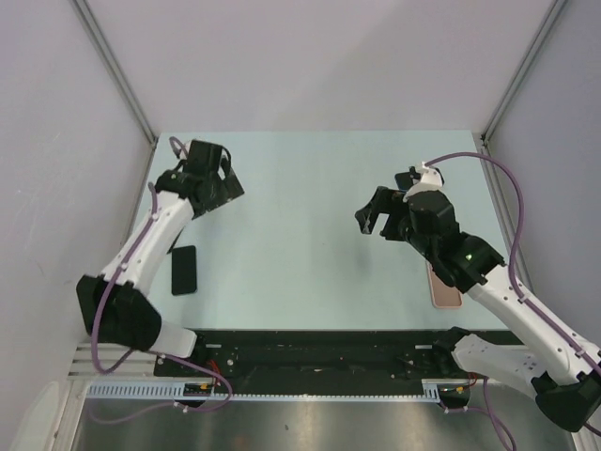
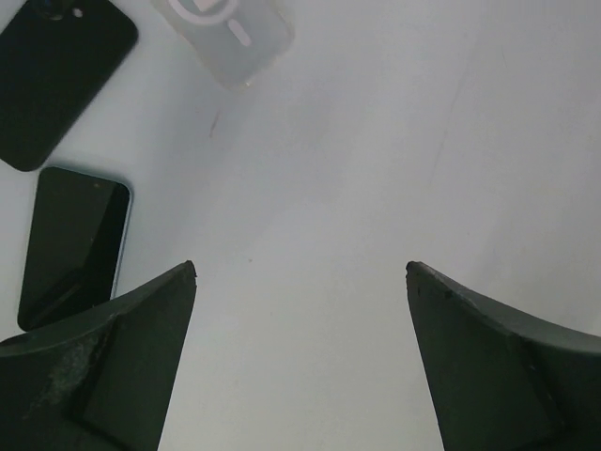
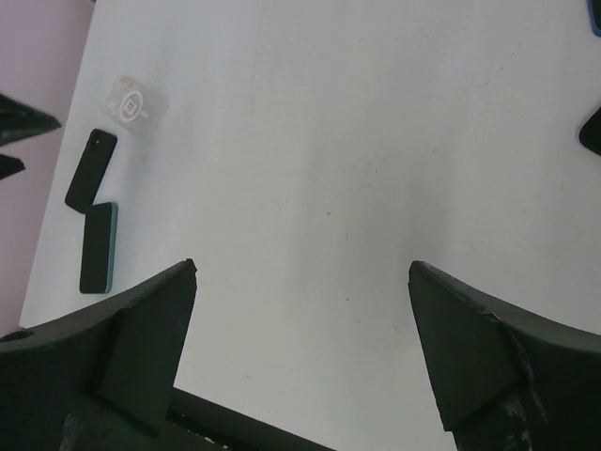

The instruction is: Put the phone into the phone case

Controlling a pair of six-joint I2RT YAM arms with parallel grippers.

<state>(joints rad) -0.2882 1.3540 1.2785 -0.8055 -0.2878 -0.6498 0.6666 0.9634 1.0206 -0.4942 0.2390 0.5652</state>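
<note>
pale table [image 1: 310, 207] holds phone [image 2: 75, 244] near clear case [image 2: 230, 38]

The clear case [image 2: 230, 38] and a black slab [image 2: 61, 80] run off the left wrist view's top edge, and the right arm [image 1: 507, 296] hides part of what may be a pink phone [image 1: 443, 289].

No readable text or labels anywhere

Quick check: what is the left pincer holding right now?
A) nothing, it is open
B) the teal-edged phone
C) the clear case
A: the left pincer stands wide open with only table showing between its jaws; the teal-edged phone and the clear case lie on the table off to its side.
</note>
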